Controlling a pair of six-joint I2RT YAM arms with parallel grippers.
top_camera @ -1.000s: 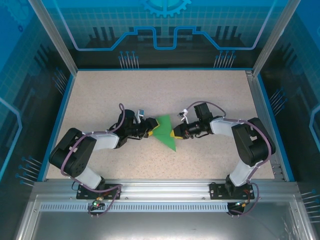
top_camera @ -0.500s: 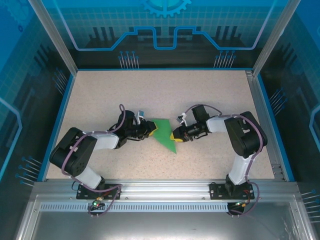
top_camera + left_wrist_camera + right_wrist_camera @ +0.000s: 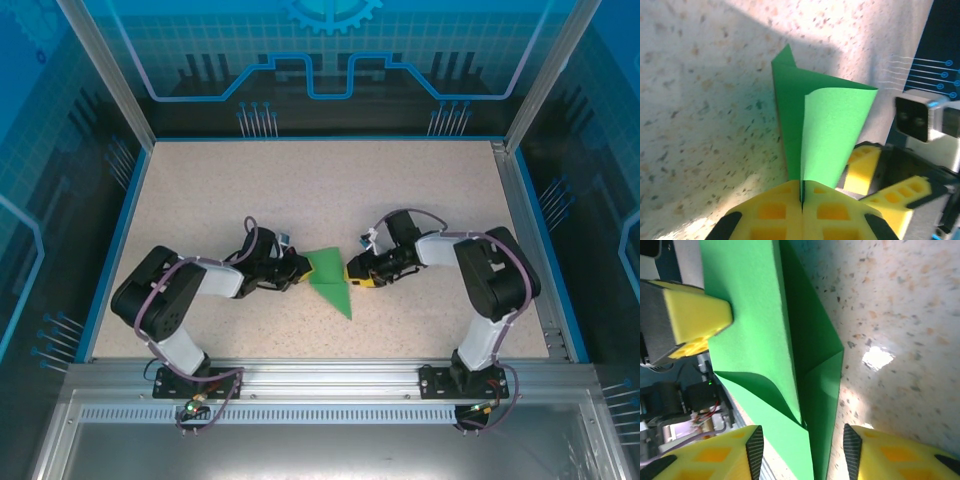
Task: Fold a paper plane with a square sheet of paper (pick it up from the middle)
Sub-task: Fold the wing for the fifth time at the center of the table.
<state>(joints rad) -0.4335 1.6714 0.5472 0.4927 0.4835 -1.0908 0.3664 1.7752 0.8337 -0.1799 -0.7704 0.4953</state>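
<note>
Mid-fold, I judged: left gripper clamped the green paper; right gripper stood released astride it, needing a fresh pinch.

The desk is sandy with tiny dark specks; a blue edge runs round it; blue walls with line drawings stand behind; a grey metal rail lies in front.

A thin bright green folded paper sheet sits just 6 o'clock of the speckled beige tabletop's centre; it forms a narrow triangle, sharp tip toward 5 o'clock, wide end toward 12; creased layers overlap, one flap curling loose; the left gripper pinches its 9 o'clock edge.
</note>
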